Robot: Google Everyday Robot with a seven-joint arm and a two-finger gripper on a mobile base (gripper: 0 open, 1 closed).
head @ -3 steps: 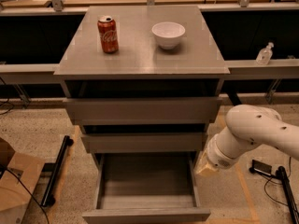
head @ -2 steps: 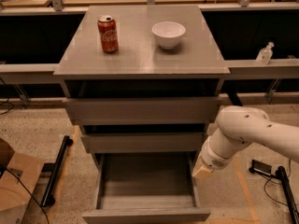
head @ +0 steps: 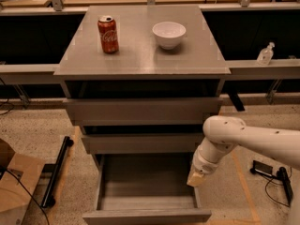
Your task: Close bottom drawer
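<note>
Count: one table (head: 140, 60) with three drawer fronts, one red can (head: 108, 34), one white bowl (head: 168, 34), one arm (head: 248, 137), one gripper (head: 197, 178).

Bottom drawer (head: 147, 191): lowest and narrowest, pulled far out toward the camera below the middle drawer (head: 140, 143) and top drawer (head: 143, 110). It has a plain grey front with no handle and a grey box interior.

The gripper hangs at the bottom drawer's right wall, its pale tip pointing down. Whether it is spread or closed is not discernible.

Change since a second ago: the gripper has shifted left and lower, nearer that wall. The drawer is out as far as before.
</note>
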